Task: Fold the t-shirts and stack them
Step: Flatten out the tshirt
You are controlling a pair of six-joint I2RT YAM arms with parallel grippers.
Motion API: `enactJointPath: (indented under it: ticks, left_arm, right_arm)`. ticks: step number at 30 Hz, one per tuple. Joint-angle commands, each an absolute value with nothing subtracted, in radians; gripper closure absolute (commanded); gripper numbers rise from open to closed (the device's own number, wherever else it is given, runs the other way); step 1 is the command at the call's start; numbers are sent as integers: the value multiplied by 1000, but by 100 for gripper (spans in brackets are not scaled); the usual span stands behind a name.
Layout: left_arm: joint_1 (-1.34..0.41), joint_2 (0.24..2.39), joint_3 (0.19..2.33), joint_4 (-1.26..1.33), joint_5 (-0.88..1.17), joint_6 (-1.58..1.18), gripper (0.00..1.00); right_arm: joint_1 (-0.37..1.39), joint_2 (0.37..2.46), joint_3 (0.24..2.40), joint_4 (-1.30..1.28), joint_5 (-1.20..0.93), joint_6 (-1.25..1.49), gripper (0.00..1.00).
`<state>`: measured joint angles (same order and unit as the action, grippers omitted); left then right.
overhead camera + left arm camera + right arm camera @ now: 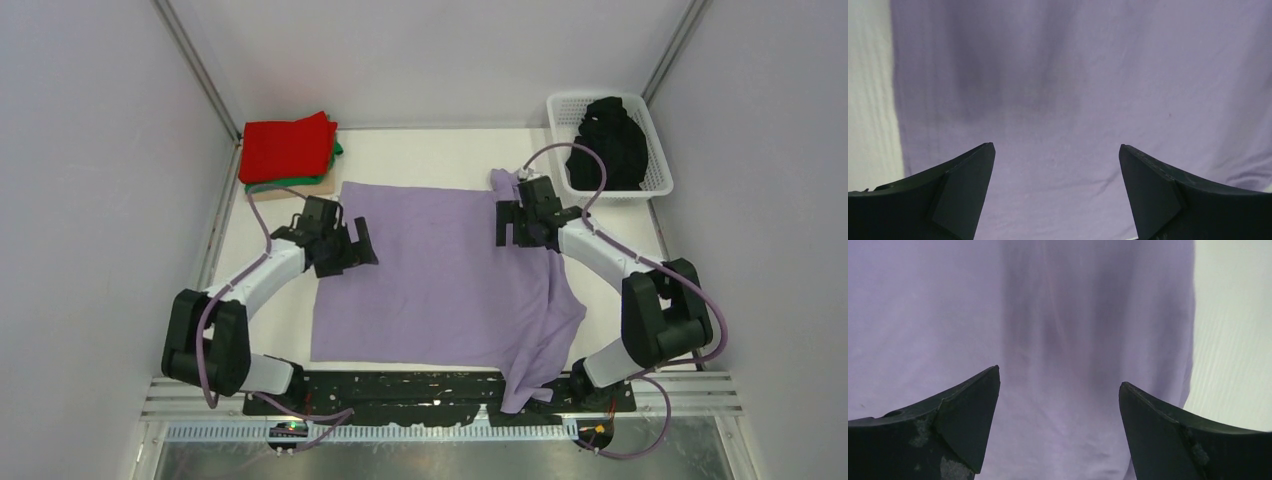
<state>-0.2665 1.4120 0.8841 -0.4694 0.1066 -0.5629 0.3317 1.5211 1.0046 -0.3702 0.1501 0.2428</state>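
Lavender cloth fills both wrist views, and over it each of your hands stands spread wide with nothing between the fingers. Your left hand [352, 250] [1056, 150] sits at the left edge of the lavender t-shirt [440, 270] [1088, 90] [998, 315], left of centre in the top view. A strip of pale counter [420, 155] [870, 90] shows on the left of its wrist view. Your right hand [515, 225] [1059, 377] sits over the shirt's upper right part, right of centre in the top view. Whether any fingertip touches the cloth, you cannot tell. The shirt lies spread mostly flat across the middle of the counter as a broad rectangle with faint creases. Its right side is bunched, with a flap trailing off the near edge at the lower centre-right of the frame and a corner poking out beside the right hand. At upper left, a folded red t-shirt [287, 146] tops a green t-shirt [337, 150] and a flat beige base. At upper right, a black t-shirt [610, 140] lies heaped in the white basket [655, 150].
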Motion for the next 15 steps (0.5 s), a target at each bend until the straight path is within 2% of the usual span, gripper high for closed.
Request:
enactJointPath:
  ticks: [1,8,10,15]
  left_arm:
    - [-280,1364,792,-357,197,-598,0]
    - [-243,1547,820,-356,96,-651,0]
    - [-209,1588,852,-358,54,-661,1]
    - [-148,1692,997,-383,101,-665,0]
  right_arm:
    - [330,1455,912,-417,94,330,5]
    - [308,1608,943,-385,151,375,4]
    - [275,1671,992,-356,105,382,4]
    - [232,1848,1195,-346,-68,365,5]
